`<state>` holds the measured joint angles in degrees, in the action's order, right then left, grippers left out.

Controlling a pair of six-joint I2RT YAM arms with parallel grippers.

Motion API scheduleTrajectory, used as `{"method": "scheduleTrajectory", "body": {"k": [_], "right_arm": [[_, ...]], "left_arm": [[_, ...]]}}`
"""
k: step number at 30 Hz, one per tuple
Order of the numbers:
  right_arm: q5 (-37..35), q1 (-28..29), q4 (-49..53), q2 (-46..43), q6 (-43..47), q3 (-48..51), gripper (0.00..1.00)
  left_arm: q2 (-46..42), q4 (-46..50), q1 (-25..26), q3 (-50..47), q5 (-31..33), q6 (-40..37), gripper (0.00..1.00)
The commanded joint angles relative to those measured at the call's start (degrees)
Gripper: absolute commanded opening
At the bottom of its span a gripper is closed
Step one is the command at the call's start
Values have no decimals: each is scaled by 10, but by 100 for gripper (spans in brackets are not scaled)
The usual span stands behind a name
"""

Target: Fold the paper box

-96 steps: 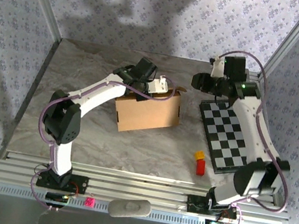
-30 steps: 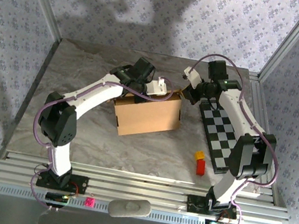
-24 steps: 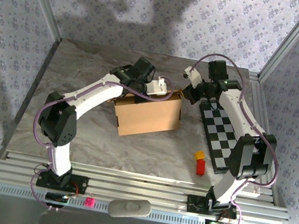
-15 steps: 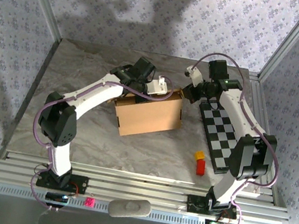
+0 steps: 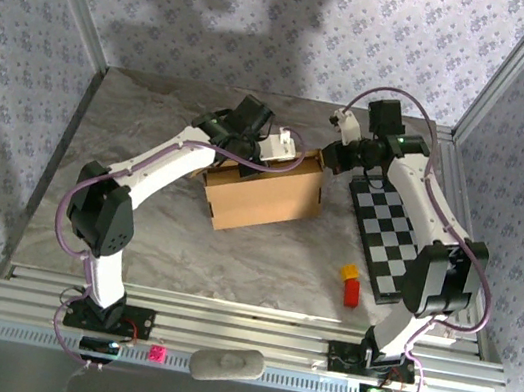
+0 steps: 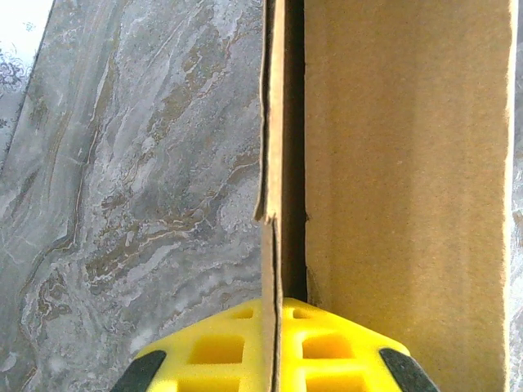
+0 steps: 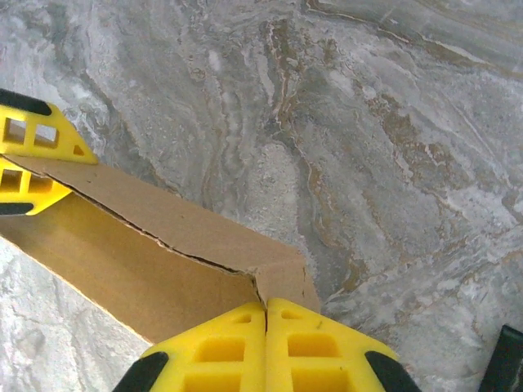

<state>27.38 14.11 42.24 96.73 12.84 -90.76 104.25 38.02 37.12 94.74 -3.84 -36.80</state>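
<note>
While the box [image 5: 262, 196] sits mid-table [image 5: 261, 257], just left of the checkered board [image 5: 392, 234], the L gripper [image 6: 274, 343] pinches the thin edge of its far wall. The R gripper [image 7: 265, 343], jaws nearly together, nips the box's far-right corner flap.

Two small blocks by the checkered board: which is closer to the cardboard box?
The small yellow block; seen from the arm bases it lies beyond the small red block, toward the brown corrugated cardboard box.
</note>
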Motion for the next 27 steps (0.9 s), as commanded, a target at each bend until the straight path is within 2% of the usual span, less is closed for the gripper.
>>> {"method": "scheduleTrajectory", "body": {"k": [1,5,15,27], "right_arm": [[-1,7,44,-16,-58,-29,0],[-7,11,71,-2,-98,-61,0],[-21,20,153,42,-128,-135,0],[-21,17,146,45,-134,-122,0]], "left_arm": [[-18,-4,-1,23,-7,10,2],[-16,-5,-1,27,-7,14,4],[-17,-2,0,26,-13,17,6],[-12,-3,3,20,-4,16,5]]}}
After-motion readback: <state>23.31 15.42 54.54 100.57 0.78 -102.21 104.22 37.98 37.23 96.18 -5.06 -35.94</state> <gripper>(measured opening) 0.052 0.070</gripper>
